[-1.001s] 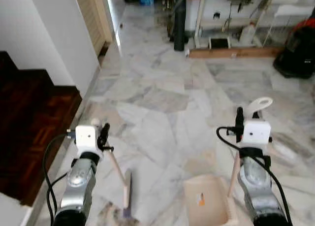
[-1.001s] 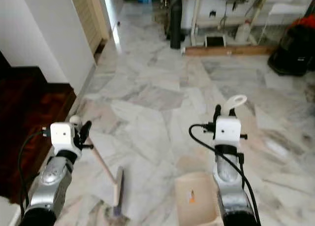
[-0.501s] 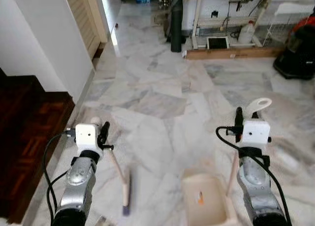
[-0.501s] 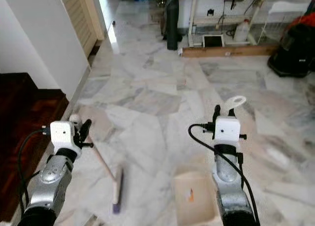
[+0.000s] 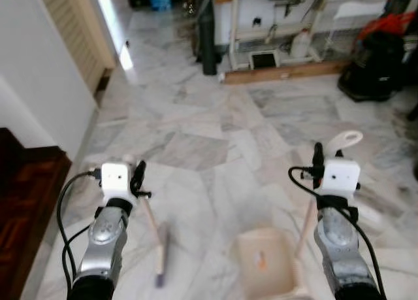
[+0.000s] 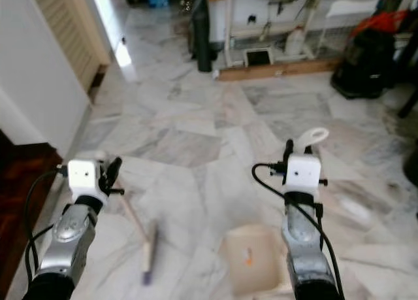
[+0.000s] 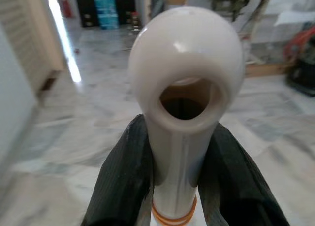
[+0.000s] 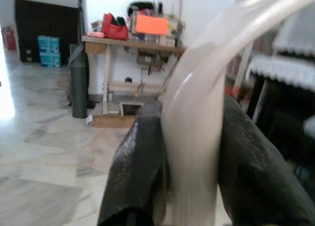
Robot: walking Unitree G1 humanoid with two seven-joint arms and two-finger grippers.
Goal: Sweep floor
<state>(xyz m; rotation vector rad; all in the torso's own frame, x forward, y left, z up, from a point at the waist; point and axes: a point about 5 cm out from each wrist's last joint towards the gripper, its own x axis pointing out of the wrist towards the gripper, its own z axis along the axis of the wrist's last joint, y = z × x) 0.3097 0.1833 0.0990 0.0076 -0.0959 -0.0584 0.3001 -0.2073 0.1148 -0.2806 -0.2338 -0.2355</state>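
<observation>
My left gripper point(image 5: 134, 176) is shut on the cream handle point(image 7: 184, 88) of a broom. The stick slants down to the broom head point(image 5: 160, 257) on the marble floor ahead of me. The black fingers point(image 7: 120, 177) clamp the handle just below its round holed end. My right gripper point(image 5: 323, 161) is shut on the pale handle point(image 8: 197, 127) of a beige dustpan point(image 5: 264, 267), which rests low in front of me on the right. The handle's loop point(image 5: 344, 140) sticks up above the gripper.
A dark wooden step point(image 5: 23, 202) and a white wall point(image 5: 32, 78) lie on the left. A black upright cylinder point(image 5: 208, 35), a wooden plank point(image 5: 281, 71), a white shelf frame and a black vacuum cleaner stand at the far end. Open marble floor point(image 5: 215, 136) lies between.
The whole view has shifted: the dark step slid off to the left and the far clutter came nearer. Both grippers keep the same hold on broom and dustpan.
</observation>
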